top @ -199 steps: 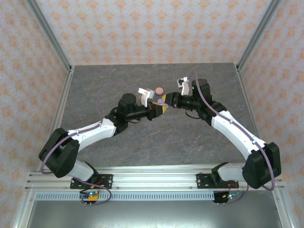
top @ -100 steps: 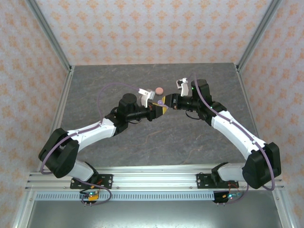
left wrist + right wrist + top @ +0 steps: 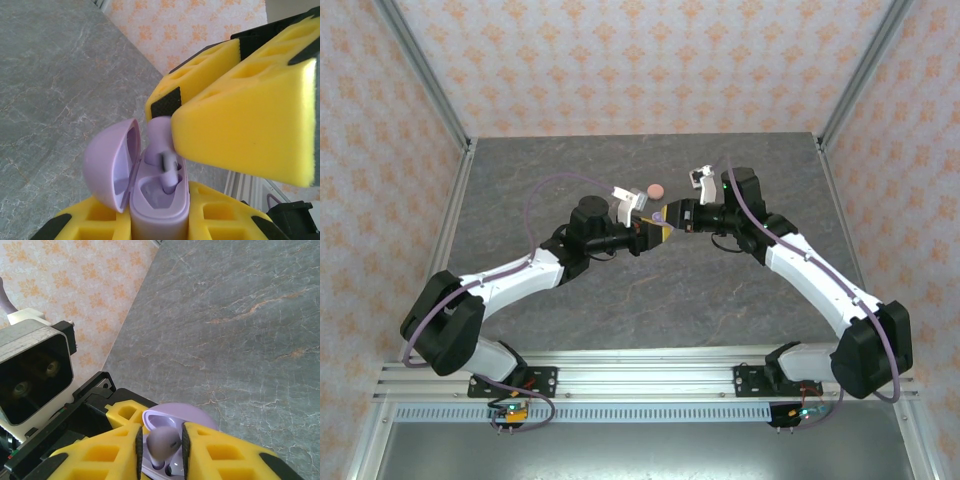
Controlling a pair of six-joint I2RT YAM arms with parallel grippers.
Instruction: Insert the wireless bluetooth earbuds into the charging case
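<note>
Lavender earbud [image 3: 162, 442]: stem down in the open lavender case [image 3: 159, 212], head sticking up above the well, looks not fully seated. Lid [image 3: 105, 170] hinged back to one side. Case is held up off the tabletop [image 3: 240, 315], clamped between the left fingers [image 3: 80, 227]. Right fingers [image 3: 220, 450] bracket the earbud head, one pad on each side; can't tell whether they pinch it or stand just off it. Both arms meet mid-tabletop in the top view. A small pink round thing [image 3: 656, 190] lies just beyond them.

Handling guess: the bud is tiny, very light, hard glossy plastic, so slippery and prone to pop out sideways. Best hold is across the rounded head with a light pinch, leaving the stem free to guide into the well.
</note>
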